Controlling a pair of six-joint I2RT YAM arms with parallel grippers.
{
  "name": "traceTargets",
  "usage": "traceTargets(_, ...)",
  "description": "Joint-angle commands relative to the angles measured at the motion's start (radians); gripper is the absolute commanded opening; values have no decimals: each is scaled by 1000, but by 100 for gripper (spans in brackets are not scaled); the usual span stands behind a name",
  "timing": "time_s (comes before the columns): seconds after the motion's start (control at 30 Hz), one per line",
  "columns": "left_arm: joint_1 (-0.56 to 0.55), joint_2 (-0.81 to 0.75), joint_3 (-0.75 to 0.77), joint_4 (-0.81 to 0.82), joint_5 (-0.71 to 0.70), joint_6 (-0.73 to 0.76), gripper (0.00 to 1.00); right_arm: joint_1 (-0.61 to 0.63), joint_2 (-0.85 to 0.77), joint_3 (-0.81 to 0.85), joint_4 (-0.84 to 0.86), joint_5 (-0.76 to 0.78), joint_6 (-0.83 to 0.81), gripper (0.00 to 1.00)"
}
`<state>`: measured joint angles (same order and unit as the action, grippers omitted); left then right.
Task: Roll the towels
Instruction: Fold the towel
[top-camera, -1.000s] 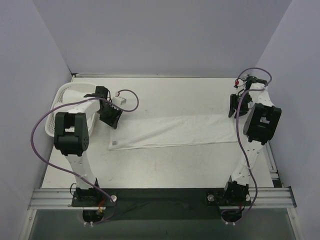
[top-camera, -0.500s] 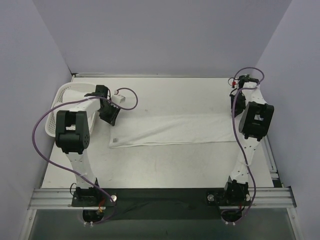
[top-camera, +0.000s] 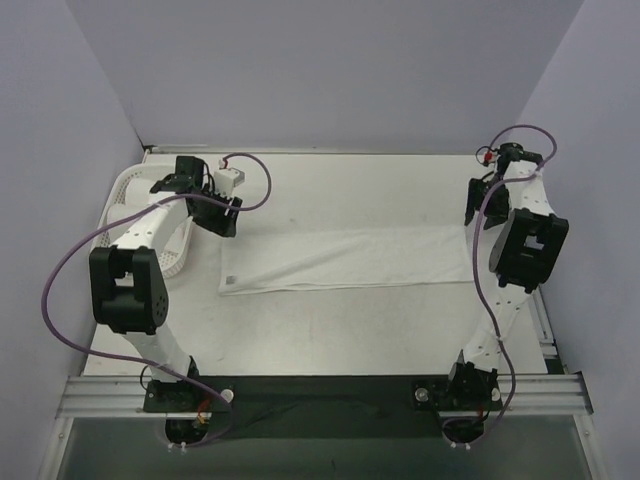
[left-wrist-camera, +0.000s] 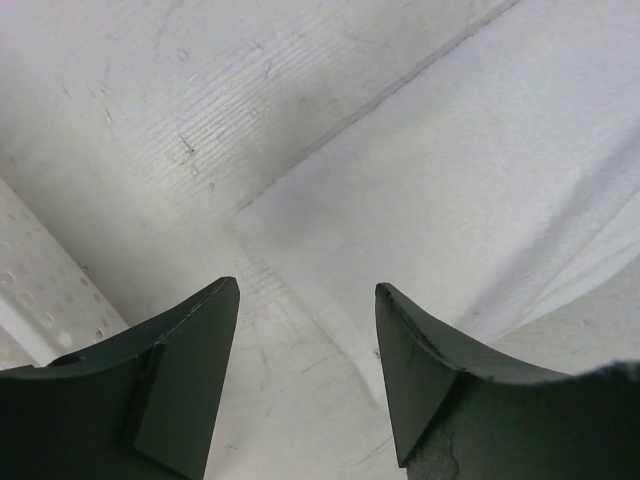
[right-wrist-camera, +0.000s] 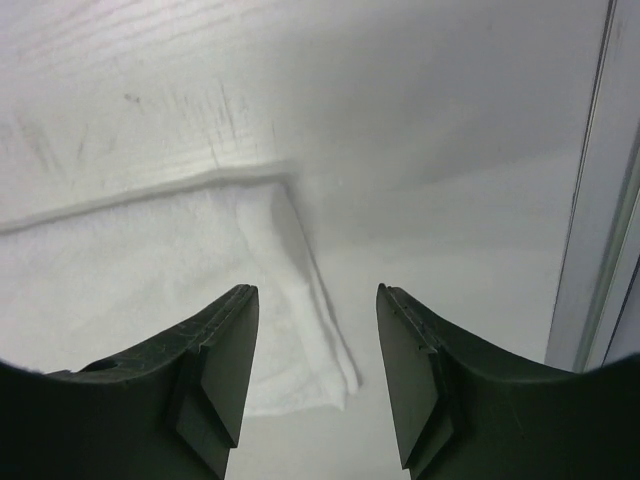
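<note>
Your towel (top-camera: 345, 258) is a long, narrow strip of white terry with a fine nubby pile. It lies flat and unrolled, running from 9 o'clock to 3 o'clock across the middle of the tabletop (top-camera: 330, 330). A small tag or mark shows near its 8 o'clock corner. At the 3 o'clock end the right wrist view shows a narrow strip of cloth doubled along the short edge.

The tabletop is matte off-white, scuffed with thin dark scratches. Plain pale lavender walls close it in on three sides. A white perforated plastic basket (top-camera: 120, 215) sits at the 9 o'clock edge, and a grey metal rail (right-wrist-camera: 590, 250) borders the 3 o'clock side.

Your left end effector (left-wrist-camera: 307, 295) hangs over the towel's 10 o'clock corner with its dark, curved fingers apart and nothing between them. In its wrist view the corner point lies just past the gap, toward 12 o'clock, and the basket wall shows at 8 o'clock.

Your right end effector (right-wrist-camera: 315, 300) hangs over the 2 o'clock corner, fingers likewise spread and empty, the folded short edge running down through the gap. Neither one touches the cloth.
</note>
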<state>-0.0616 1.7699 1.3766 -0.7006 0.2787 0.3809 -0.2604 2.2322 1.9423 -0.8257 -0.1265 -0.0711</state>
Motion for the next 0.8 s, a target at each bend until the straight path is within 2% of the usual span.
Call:
traceTargets(0.0,6,-62,-24,-10,85,-43,68,-22,-126,-83,-84,-123,22,51)
traceTargets(0.17,5,-78,-42,-7,135,-69,73,-13,-138,-210,-84,-153,17,49)
traceTargets(0.33,3,-93,-51,-7,163,-83,76,-10,-99,-236,-75,-141,19,42)
traceTargets(0.5,5,-98,-66,3,157,-76,76,12,-60,-258,-30,-39,14,40)
traceTargets(0.77,5,-93,-71,6,166,-77,76,12,-72,-269,-21,-1,-7,40)
